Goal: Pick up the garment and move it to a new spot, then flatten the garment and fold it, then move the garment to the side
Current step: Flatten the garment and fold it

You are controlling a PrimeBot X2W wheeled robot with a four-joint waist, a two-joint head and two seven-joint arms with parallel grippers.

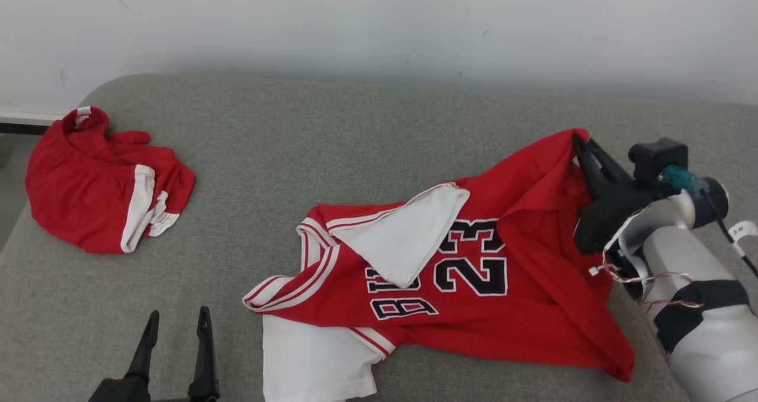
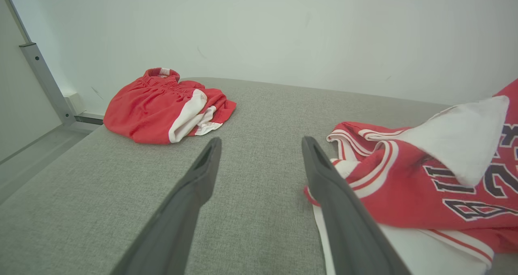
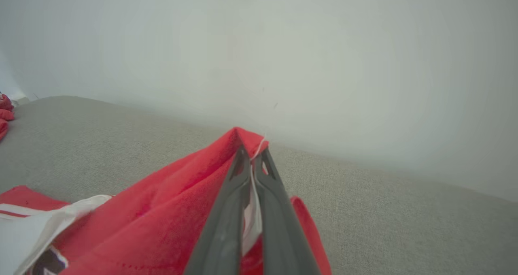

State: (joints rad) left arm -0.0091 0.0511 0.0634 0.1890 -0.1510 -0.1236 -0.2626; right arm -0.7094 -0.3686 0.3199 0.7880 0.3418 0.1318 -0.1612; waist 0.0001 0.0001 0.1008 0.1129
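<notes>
The garment [image 1: 474, 272] is a red jersey with white trim and black "23" lettering, lying rumpled on the grey cushion, a white flap folded over its chest. My right gripper [image 1: 579, 140] is shut on the jersey's far right corner, lifting that edge off the cushion; in the right wrist view the fingers [image 3: 230, 202] pinch red and white cloth [image 3: 162, 218] between them. My left gripper [image 1: 176, 319] stands open at the lower left, apart from the jersey's collar side; its fingers [image 2: 190, 198] frame bare cushion, with the jersey [image 2: 425, 182] just to their right.
A bundle of red shorts with white stripes [image 1: 100, 183] lies at the cushion's far left corner. The grey cushion [image 1: 331, 141] ends at a white wall behind. A metal frame post [image 2: 42, 82] stands beyond the left edge.
</notes>
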